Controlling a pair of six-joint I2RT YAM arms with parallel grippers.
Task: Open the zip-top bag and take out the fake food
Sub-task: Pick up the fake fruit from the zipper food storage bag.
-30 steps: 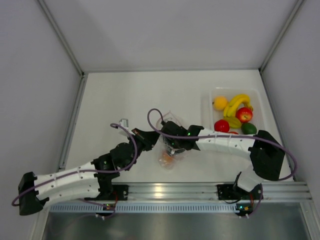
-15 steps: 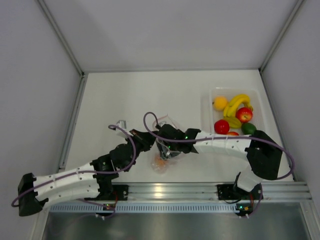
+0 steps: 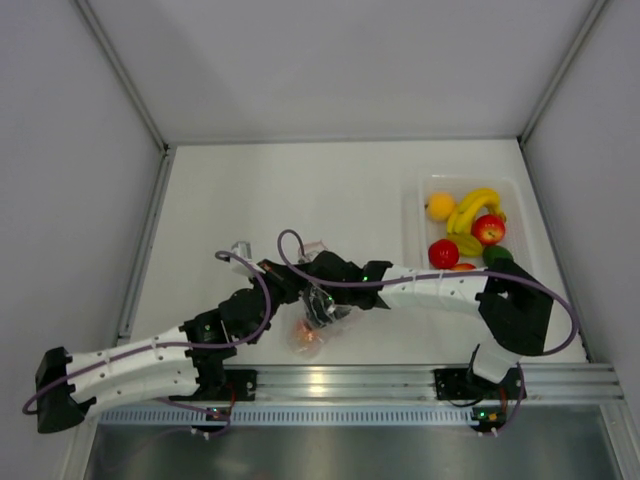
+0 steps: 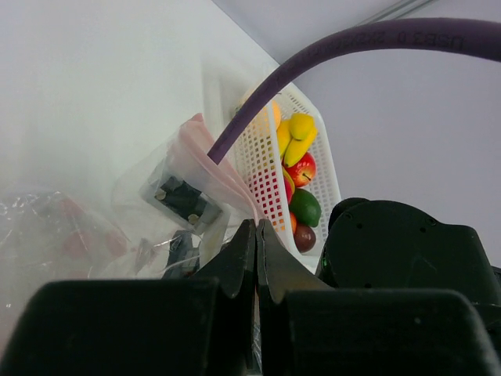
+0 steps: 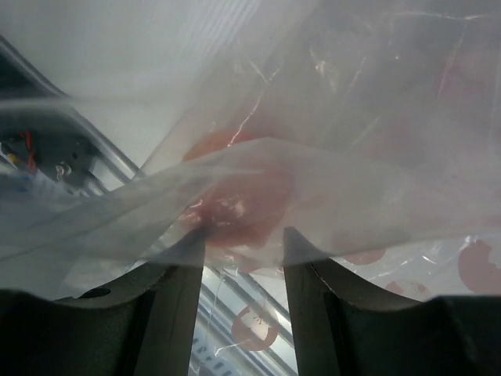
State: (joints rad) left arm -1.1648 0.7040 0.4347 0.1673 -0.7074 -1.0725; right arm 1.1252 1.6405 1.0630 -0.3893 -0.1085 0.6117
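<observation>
Left gripper is shown with its jaws pressed fully together on the pink-striped edge of the zip-top bag, which is placed near the middle of the table's near side. The right gripper is seen from its own wrist camera with its jaws standing partly apart and clear film draped across both fingertips. An orange-red piece of fake food is visible through the plastic just beyond the gap; from overhead it is seen low in the bag, close to the metal rail. From the left wrist, the right gripper's dark head is pictured inside the bag's mouth. A white tray is set well to the right of the bag, holding bananas, an apple and a lime. A purple cable is caught arching across the left wrist view.
</observation>
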